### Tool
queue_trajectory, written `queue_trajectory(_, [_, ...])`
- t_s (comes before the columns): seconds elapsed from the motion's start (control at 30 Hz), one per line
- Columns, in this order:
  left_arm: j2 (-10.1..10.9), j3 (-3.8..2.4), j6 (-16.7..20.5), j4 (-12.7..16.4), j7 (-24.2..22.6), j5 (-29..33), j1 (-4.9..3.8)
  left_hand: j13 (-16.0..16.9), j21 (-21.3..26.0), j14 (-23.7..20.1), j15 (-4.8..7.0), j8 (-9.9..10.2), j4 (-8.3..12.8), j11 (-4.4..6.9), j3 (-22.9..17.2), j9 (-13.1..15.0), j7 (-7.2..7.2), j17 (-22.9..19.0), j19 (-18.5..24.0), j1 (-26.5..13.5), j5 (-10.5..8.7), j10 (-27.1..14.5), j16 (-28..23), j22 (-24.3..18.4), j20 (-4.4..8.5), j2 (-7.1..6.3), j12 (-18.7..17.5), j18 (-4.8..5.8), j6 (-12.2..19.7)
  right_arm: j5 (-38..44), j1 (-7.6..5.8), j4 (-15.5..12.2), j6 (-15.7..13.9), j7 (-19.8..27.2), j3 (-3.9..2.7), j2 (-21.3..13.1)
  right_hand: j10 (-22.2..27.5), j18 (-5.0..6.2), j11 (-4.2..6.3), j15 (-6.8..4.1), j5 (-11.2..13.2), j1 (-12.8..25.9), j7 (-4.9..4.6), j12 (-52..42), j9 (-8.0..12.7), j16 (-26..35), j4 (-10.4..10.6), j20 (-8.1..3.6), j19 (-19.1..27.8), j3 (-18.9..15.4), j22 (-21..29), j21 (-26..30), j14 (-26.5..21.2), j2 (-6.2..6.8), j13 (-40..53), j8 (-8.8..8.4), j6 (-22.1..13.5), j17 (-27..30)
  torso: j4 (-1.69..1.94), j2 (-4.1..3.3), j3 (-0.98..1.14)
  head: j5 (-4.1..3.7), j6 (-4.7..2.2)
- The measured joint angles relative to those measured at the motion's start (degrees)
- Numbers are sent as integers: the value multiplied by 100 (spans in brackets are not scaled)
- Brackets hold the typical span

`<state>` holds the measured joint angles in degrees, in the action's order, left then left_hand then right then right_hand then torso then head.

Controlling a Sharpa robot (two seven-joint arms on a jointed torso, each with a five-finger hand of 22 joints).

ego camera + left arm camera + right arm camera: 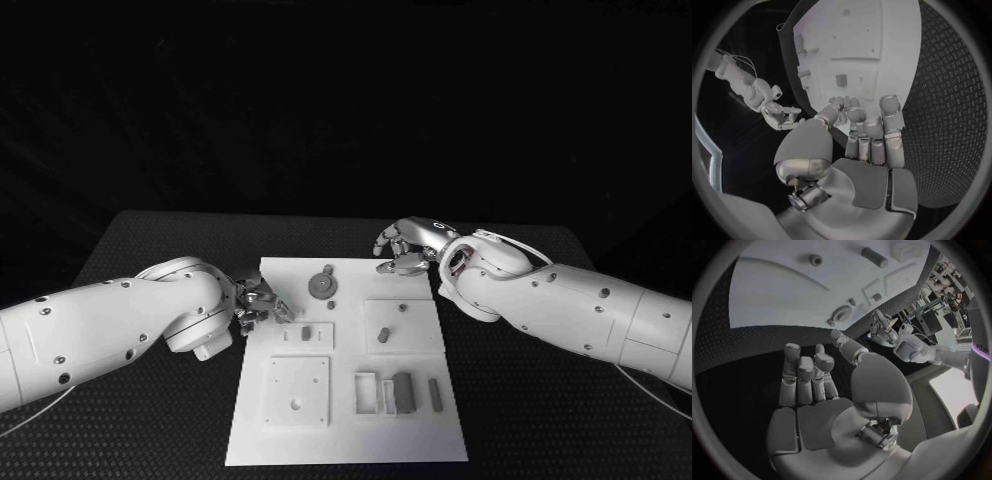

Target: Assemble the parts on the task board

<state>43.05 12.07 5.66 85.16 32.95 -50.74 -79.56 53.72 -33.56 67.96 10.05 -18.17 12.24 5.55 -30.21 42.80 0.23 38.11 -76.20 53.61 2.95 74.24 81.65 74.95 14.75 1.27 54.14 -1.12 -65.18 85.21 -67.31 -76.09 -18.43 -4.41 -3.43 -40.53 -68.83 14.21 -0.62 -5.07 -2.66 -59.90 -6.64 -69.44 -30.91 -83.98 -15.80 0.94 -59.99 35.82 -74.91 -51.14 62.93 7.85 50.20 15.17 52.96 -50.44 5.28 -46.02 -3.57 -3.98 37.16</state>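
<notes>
- The task board (346, 440) is sitting in the middle of the black table (534, 420), long side running away from the robot.
- The left hand (263, 303) is hanging right at the board's left edge, beside a small square recess (306, 336). In the left wrist view its fingers (873, 135) are curling in a bit with something most likely between them, so it's probably holding a small part.
- The right hand (407, 246) is hovering over the board's far right corner, fingers loosely bent, palm empty in its wrist view (817, 405).
- A grey gear part (322, 287) is lying near the far end of the board, between the two hands.
- A little grey peg (384, 335) is standing in the right-hand square plate.
- Two grey blocks (402, 391) are sitting next to a white slotted holder (366, 391) near the close end.
</notes>
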Motion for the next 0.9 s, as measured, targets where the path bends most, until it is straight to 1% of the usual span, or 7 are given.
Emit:
queue_trajectory(0.1, [35, 79, 13, 90, 5, -60, 0, -15, 0, 0, 0, 0, 0, 10, 0, 0, -15, -7, -40, -26, 0, 10, 23, 0, -1, 24, 22, 0, -16, 0, 0, 0, 5, -2, 0, -3, 0, 0, 0, 0, 0, 0, 0, 0, 0, 0, 0, 0, 0, 0, 0, 0, 0, 0, 0, 0, 0, 0, 2, -1, -2, 7, 8])
queue_trajectory(0.2, [54, 139, 11, 166, 20, -221, 2, -22, -22, 0, 0, 0, 0, 13, 0, 0, -25, -7, -40, -42, 0, 13, 23, 0, -2, 36, 22, -1, -27, -1, 0, -9, 10, -3, 0, -6, 0, 0, 0, 0, 0, 0, 0, 0, 0, 0, 0, 0, 0, 0, 0, 0, 0, 0, 0, 0, 0, 0, 5, -1, -3, 7, 19])
queue_trajectory(0.27, [53, 158, 8, 202, 29, -350, 3, -22, -22, 1, 0, 0, 0, 16, 0, 0, -25, -7, -40, -48, 0, 16, 23, -1, -2, 31, 21, -1, -27, -1, 0, -10, 13, -4, 0, -6, 0, 0, 0, 0, 0, 0, 0, 0, 0, 0, 0, 0, 0, 0, 0, 0, 0, 0, 0, 0, 0, 0, 5, -2, -3, 7, 20])
queue_trajectory(0.47, [18, 163, -3, 217, 55, -638, 3, -37, -22, 2, -1, 0, 0, -2, 0, -1, -26, -12, -40, -93, -1, 38, 33, -1, -2, 19, 21, 0, -28, -2, 0, -15, 18, -5, 0, -2, 0, 0, 0, 0, 0, 0, 0, 0, 0, 0, 0, 0, 0, 0, 0, 0, 0, 0, 0, 0, 0, -1, -2, -7, -2, 26, 21])
queue_trajectory(0.67, [-17, 164, -15, 209, 74, -774, 6, -53, -44, 34, 28, 0, 28, 21, -28, -24, -38, -12, -81, -155, -3, 61, 62, -1, -1, 1, 44, 3, -78, -7, 0, -10, 21, -6, 0, -6, -1, 0, 1, 0, 0, 0, -15, 0, 0, 0, 0, 0, 0, 0, 0, 0, 0, 0, 0, 0, -16, -1, -7, -8, 0, 23, 35])
queue_trajectory(0.83, [-64, 164, -30, 182, 79, -862, 36, -63, -44, 45, 19, -1, 32, 23, -44, -28, -38, -11, -91, -194, -12, 63, 63, -2, 8, -7, 44, 6, -80, -10, 0, -16, 22, -6, 0, -6, -1, 0, 1, 1, 0, 0, -14, 0, 0, 0, 0, 0, 0, 0, 0, 0, 0, 0, 0, 0, -16, -1, -2, -5, 0, 10, 45])
queue_trajectory(0.9, [-79, 164, -42, 170, 84, -895, 53, -69, -71, 59, 30, -5, 88, 12, -114, -39, -42, -11, -91, -239, -13, 92, 72, -2, 9, -7, 46, 7, -88, -11, 0, -19, 22, -6, 0, -6, -1, 0, 1, 0, 0, 0, -14, 0, 0, 0, 0, 0, 0, 0, 0, 0, 0, 0, 0, 0, -16, -1, -2, -5, 0, 4, 48])
